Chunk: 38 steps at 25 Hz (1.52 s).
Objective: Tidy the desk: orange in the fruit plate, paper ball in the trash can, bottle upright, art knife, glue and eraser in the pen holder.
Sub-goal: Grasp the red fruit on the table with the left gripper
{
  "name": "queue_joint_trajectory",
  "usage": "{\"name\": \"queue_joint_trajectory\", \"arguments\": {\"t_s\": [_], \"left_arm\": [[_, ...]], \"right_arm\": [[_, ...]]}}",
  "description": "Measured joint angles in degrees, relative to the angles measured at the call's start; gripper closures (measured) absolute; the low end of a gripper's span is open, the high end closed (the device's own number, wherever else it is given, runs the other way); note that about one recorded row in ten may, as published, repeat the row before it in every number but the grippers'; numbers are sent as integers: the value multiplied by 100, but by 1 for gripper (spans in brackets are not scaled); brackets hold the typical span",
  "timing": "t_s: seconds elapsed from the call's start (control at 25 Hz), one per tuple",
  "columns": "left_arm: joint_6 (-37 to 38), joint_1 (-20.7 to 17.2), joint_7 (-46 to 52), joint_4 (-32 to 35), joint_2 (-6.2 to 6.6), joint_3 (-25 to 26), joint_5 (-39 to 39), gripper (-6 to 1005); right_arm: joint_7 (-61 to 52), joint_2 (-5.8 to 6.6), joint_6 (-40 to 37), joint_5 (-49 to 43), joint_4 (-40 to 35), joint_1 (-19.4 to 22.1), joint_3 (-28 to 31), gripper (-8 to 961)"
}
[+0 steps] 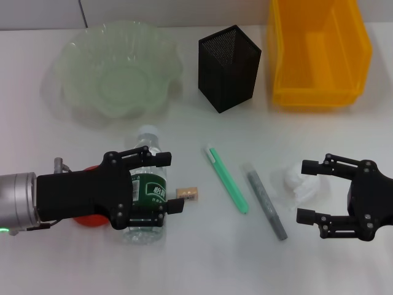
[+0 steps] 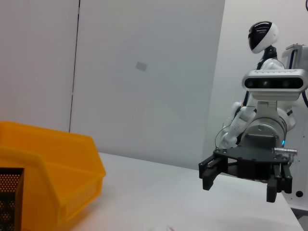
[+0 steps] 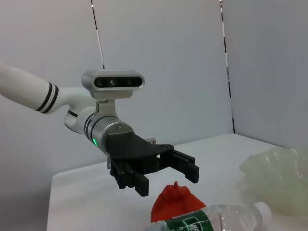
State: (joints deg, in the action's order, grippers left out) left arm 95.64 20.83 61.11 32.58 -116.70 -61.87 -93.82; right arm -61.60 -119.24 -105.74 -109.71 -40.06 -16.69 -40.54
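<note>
While my left tool (image 1: 167, 183) hovers wide open over the lying bottle (image 1: 147, 190), my right tool (image 1: 307, 192) gapes empty beside the paper ball (image 1: 295, 183).

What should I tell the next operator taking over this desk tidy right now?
Left gripper: open, above the lying bottle, not gripping.
Right gripper: open, beside the paper ball.
Orange sits behind the left arm, outside the fruit plate.
Art knife, glue and eraser lie on the desk; pen holder and yellow bin stand at the back.
Done: nothing.
Left: everything.
</note>
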Motion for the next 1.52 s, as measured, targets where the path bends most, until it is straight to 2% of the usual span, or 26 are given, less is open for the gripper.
{"name": "queue_joint_trajectory", "arguments": {"t_s": [0.32,0.48,0.52,0.56,0.72,0.76,0.84,0.96,1.32,1.52], "left_arm": [[-30,-28,-4,15,-20,13,-5,161],[-33,-119,-9,70,24,150,-5,163],[-37,-188,-21,78,55,304,-5,163],[-129,-514,-107,35,176,889,-4,164],[-416,-873,-182,18,268,1094,-20,166],[-726,-947,-184,3,267,1082,-109,166],[-866,-963,-184,-1,253,1075,-183,167],[-1155,-935,-139,-1,154,1065,-503,169],[-1355,-959,-121,228,53,1094,-576,173],[-1380,-901,-102,238,36,1070,-583,380]], "right_arm": [[14,-3,39,3,11,-1,2,113],[13,-3,86,6,69,-1,7,113],[13,-4,88,6,85,-2,2,113],[13,-3,91,2,97,0,5,113],[13,-3,91,-4,102,9,4,113],[13,-3,94,-6,125,4,2,113],[13,-2,109,-7,136,0,-1,113],[13,-2,169,-9,150,-32,-37,113],[13,-3,169,-17,149,10,8,114],[12,-3,209,-24,183,22,13,114]]}}
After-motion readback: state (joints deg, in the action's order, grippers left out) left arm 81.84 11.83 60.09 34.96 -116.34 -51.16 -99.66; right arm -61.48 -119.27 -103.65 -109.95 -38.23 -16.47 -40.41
